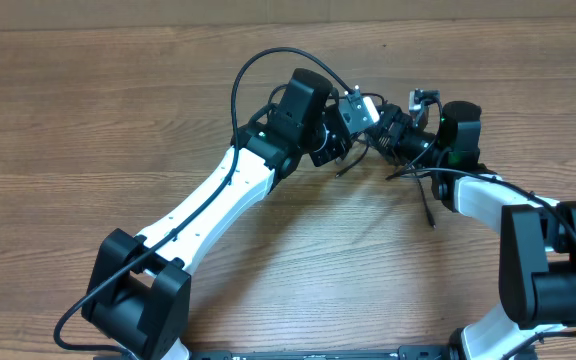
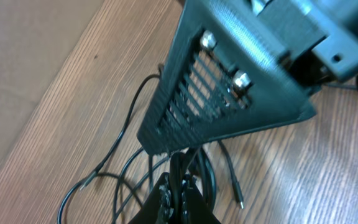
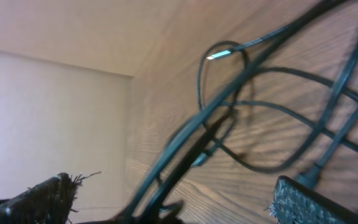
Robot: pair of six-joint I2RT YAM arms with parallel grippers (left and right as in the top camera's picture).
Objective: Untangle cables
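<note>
Left fingers (image 2: 178,198) clamp cables (image 2: 207,177); right fingers (image 3: 312,202) spread.

No writing, number, brand or sign can be read in any of the three views, neither on the cables (image 1: 429,205) nor on the wooden surface (image 1: 88,100).

Thin black cables (image 3: 222,111), looped and tangled
</note>
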